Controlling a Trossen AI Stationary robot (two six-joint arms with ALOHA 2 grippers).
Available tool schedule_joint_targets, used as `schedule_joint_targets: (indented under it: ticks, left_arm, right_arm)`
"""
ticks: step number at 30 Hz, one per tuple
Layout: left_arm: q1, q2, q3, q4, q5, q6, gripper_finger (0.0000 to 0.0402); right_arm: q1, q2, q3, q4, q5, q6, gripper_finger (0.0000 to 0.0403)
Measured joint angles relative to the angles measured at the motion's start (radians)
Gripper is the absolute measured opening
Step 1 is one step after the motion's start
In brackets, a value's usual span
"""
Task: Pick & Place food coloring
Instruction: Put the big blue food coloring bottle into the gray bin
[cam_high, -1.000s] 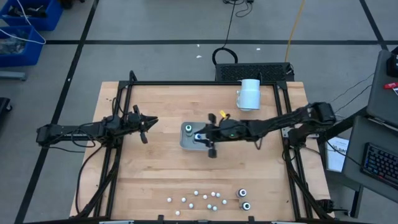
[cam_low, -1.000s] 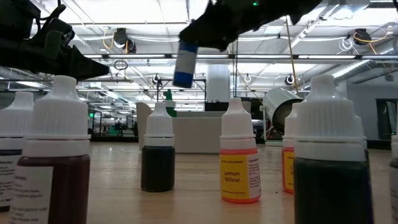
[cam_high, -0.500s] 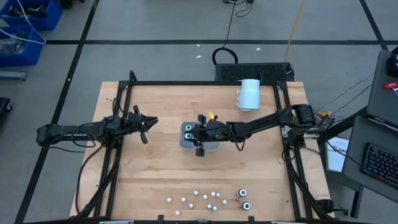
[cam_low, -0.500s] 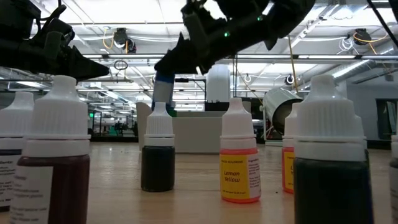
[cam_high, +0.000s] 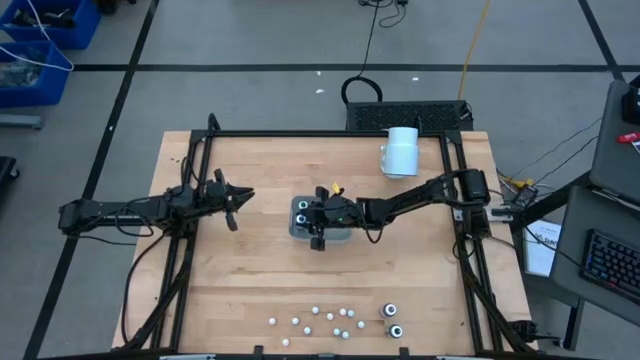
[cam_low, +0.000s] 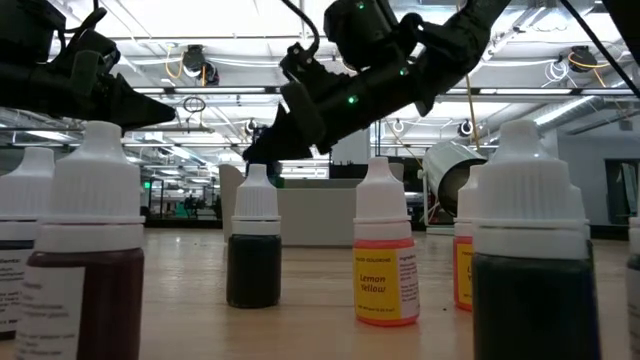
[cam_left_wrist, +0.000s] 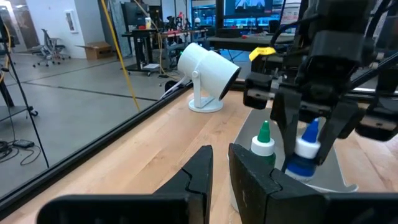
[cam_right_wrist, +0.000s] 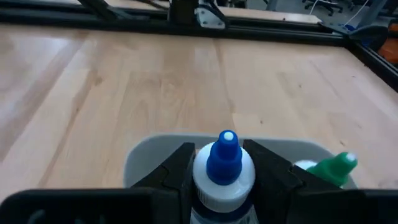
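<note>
A pale grey tray lies mid-table. My right gripper reaches into it from the table's right, shut on a blue-tipped food coloring bottle. A green-tipped bottle stands upright in the tray beside it. Several more food coloring bottles stand along the table's near edge; in the low view they fill the foreground, one of them the lemon yellow bottle. My left gripper waits at the table's left, level, its fingers a narrow gap apart with nothing between them. My right gripper pinches the bottle's white collar, just under the blue tip, between its two fingers. The fingers slant down from the table's right. The bottle hangs nearly upright, low inside the tray; whether its base touches the floor I cannot tell.
A large white cylinder lies on its stand at the table's far right. A black frame runs along the table's edges. Bare wood lies between the tray and the bottles at the near edge.
My right gripper has come down and toward the table's left edge with the blue-tipped bottle, tipping a little further downward. The bottle has sunk from well above the table into the tray, beside the green-tipped one.
</note>
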Motion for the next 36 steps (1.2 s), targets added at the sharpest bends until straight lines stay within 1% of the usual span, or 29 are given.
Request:
schedule_joint_targets:
  ticks: [6, 17, 19, 21, 23, 26, 30, 36]
  left_arm:
    - [0.0, 0.0, 0.0, 0.0, 0.0, 0.0, 0.0058]
    - [0.0, 0.0, 0.0, 0.002, 0.0, 0.0, 0.0058]
    - [0.0, 0.0, 0.0, 0.002, 0.0, 0.0, 0.0058]
    - [0.0, 0.0, 0.0, 0.001, 0.0, 0.0, 0.0058]
    - [0.0, 0.0, 0.0, 0.001, 0.0, 0.0, 0.0058]
    - [0.0, 0.0, 0.0, 0.001, 0.0, 0.0, 0.0058]
    - [0.0, 0.0, 0.0, 0.001, 0.0, 0.0, 0.0058]
    - [0.0, 0.0, 0.0, 0.001, 0.0, 0.0, 0.0058]
  right_arm:
    - [-0.011, 0.0, -0.001, -0.044, -0.004, -0.006, 0.0107]
    - [-0.018, 0.013, 0.001, -0.037, -0.009, -0.011, 0.011]
    - [-0.018, 0.013, 0.0, -0.031, -0.009, -0.012, 0.0129]
    - [-0.017, 0.015, 0.0, -0.013, -0.012, -0.011, 0.0157]
    - [-0.017, 0.016, -0.001, 0.006, -0.035, -0.011, 0.0181]
    - [-0.017, 0.016, -0.002, 0.031, -0.06, -0.008, 0.0206]
    - [-0.016, 0.016, -0.002, 0.049, -0.061, -0.008, 0.0224]
    - [-0.016, -0.005, -0.002, 0.071, -0.061, -0.027, 0.0225]
